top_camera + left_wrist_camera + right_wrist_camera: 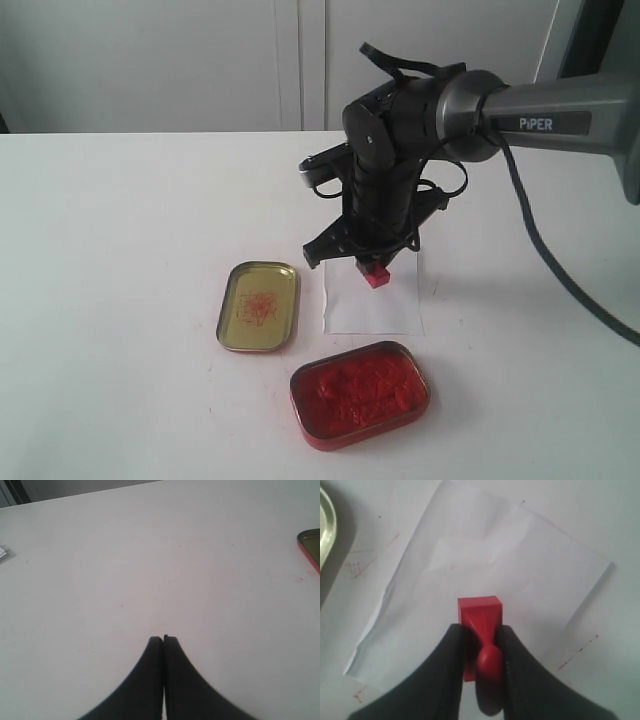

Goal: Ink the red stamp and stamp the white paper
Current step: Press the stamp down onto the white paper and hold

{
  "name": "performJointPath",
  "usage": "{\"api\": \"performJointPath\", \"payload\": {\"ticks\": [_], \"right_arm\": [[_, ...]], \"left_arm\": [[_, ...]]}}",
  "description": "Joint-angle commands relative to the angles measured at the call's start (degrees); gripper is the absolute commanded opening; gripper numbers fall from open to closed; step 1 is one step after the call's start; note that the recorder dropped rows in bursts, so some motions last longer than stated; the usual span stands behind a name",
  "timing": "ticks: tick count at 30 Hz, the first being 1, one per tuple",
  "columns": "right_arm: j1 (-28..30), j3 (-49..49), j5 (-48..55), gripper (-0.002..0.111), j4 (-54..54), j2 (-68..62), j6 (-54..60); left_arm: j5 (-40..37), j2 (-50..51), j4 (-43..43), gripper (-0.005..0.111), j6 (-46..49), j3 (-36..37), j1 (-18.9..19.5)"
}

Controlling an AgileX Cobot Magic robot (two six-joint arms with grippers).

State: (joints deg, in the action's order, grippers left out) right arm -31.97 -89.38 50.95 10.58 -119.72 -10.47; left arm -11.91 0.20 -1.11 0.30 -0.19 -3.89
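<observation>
The red stamp (375, 275) (480, 617) is held with its square base down above the white paper (373, 300) (485, 565), near the sheet's far edge in the exterior view. My right gripper (372, 262) (481, 637) is shut on the stamp's narrow handle, pointing straight down over the paper. The rounded rectangular red tin of red ink paste (360, 393) lies in front of the paper. My left gripper (163, 639) is shut with nothing in it, hovering over bare table; it does not show in the exterior view.
The tin's gold lid (258, 305) lies open side up to the left of the paper; its edge (311, 550) shows in the left wrist view. Faint red ink marks (577, 652) dot the white table around the paper.
</observation>
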Motion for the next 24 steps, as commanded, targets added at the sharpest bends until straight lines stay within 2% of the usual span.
{"api": "performJointPath", "payload": {"ticks": [1, 24], "right_arm": [[0.0, 1.43, -1.01, 0.0, 0.87, 0.18, -0.88], [0.0, 1.57, -3.44, 0.0, 0.83, -2.37, -2.38]], "left_arm": [[-0.1, -0.2, 0.15, 0.0, 0.16, 0.19, 0.04], [-0.1, -0.2, 0.15, 0.0, 0.16, 0.19, 0.04]]}}
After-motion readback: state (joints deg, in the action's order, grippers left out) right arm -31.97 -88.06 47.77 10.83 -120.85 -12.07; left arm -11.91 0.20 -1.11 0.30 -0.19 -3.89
